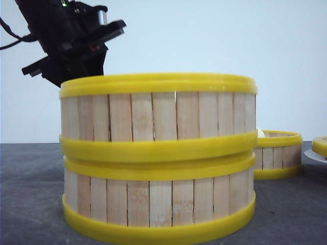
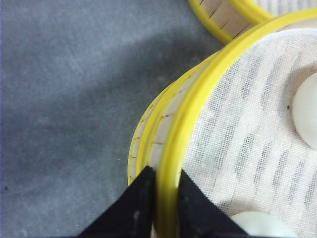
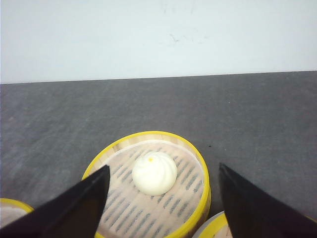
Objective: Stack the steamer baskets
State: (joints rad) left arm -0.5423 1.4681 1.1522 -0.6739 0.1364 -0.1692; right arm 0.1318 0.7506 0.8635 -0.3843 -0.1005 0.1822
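Front view: we've got two steamer baskets stacked, the top basket (image 1: 158,112) sitting on the bottom basket (image 1: 158,201), filling the middle of the frame. The left gripper (image 1: 76,43) hangs at the upper left, behind the top rim. A third basket (image 1: 278,153) sits at right, with bare grey table (image 1: 30,194) on the left.

Left wrist view: the left fingers (image 2: 190,210) are pinched on the top basket's yellow rim, one each side.

Right wrist view: the right gripper (image 3: 163,208) is spread wide above a basket holding a bun (image 3: 154,172), touching nothing.
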